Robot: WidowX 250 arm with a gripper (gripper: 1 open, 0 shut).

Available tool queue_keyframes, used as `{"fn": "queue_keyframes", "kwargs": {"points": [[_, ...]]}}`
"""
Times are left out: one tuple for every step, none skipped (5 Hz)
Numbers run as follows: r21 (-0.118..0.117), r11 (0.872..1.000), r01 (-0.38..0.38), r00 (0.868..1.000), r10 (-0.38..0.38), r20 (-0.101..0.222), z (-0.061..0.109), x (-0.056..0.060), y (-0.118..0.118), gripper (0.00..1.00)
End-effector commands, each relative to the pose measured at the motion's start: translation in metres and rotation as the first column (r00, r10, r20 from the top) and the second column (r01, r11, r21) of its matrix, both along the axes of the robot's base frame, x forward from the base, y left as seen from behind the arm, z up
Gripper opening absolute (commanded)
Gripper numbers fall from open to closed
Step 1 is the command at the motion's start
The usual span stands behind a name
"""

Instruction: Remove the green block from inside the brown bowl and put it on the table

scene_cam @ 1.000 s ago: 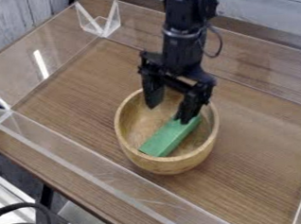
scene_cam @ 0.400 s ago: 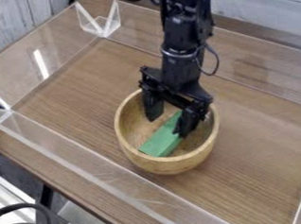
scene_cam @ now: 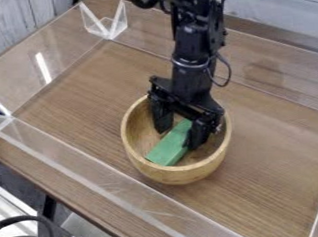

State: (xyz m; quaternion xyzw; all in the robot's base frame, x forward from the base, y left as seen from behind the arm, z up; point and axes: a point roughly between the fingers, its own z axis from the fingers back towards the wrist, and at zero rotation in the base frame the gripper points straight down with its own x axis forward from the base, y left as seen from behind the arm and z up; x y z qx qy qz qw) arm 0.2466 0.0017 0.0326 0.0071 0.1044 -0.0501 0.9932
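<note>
1. The green block (scene_cam: 172, 146) lies inside the brown bowl (scene_cam: 178, 139), slanting from the near-left of the floor up toward the far-right wall, its far end hidden behind the robot's black fingers.

2. The hand (scene_cam: 186, 121) has sunk over the last second from above the rim to inside the bowl, so that its two fingers now stand on either side of the block's far end. The jaws are spread wide and grip nothing; whether a fingertip already touches the block cannot be told from this view.

3. The block itself has not shifted in that time, and the bowl sits where it did, near the middle of the surface (scene_cam: 81, 100).

4. Judged from this, the approach is nearly finished and the grasp has not begun: the block is bracketed but still free, and everything that counts for the task remains ahead.

5. The next move looks to be a closing of the jaws across the narrow width of the bar, then a lift clear of the thick wooden rim.

6. Bare wood-grain surface lies to the left and near side of the bowl, inside the clear acrylic walls (scene_cam: 49, 146), offering room to set the block down.
</note>
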Motion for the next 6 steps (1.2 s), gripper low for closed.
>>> {"fn": "queue_keyframes", "kwargs": {"points": [[0.002, 1.000, 0.000, 0.999, 0.000, 0.038, 0.0046, 0.0104, 0.0011, 1.00], [0.001, 1.000, 0.004, 0.999, -0.004, 0.038, 0.0038, 0.0119, 0.0006, 1.00], [0.000, 1.000, 0.007, 0.999, -0.007, 0.039, 0.0031, 0.0133, 0.0001, 1.00], [-0.001, 1.000, 0.010, 0.999, -0.010, 0.038, 0.0011, 0.0147, -0.0003, 1.00], [-0.001, 1.000, 0.014, 0.999, -0.014, 0.036, -0.0017, 0.0161, -0.0005, 1.00], [-0.001, 1.000, 0.016, 0.999, -0.016, 0.033, -0.0049, 0.0171, -0.0007, 1.00]]}}
